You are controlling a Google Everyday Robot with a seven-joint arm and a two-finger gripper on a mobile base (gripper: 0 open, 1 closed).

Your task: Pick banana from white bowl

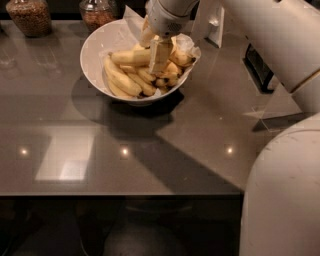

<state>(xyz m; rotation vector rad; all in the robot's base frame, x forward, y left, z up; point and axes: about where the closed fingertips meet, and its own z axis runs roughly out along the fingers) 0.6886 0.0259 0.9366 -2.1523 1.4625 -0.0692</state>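
Observation:
The white bowl (95, 45) stands at the back of the dark table, lined with crinkled paper and full of bananas. The long, nearly straight banana (129, 57) lies crosswise near the top of the pile. Shorter ones with dark ends lie below and to the right of it. My gripper (160, 56) reaches down from above into the middle of the bowl and sits at the right end of the long banana, touching the pile. The gripper hides part of that banana.
Two glass jars of brown grains (30, 16) (97, 12) stand behind the bowl at the back left. A white block (215, 22) and a dark flat object (257, 65) are at the right. My white arm (285, 190) fills the lower right. The table's front edge (120, 194) runs across.

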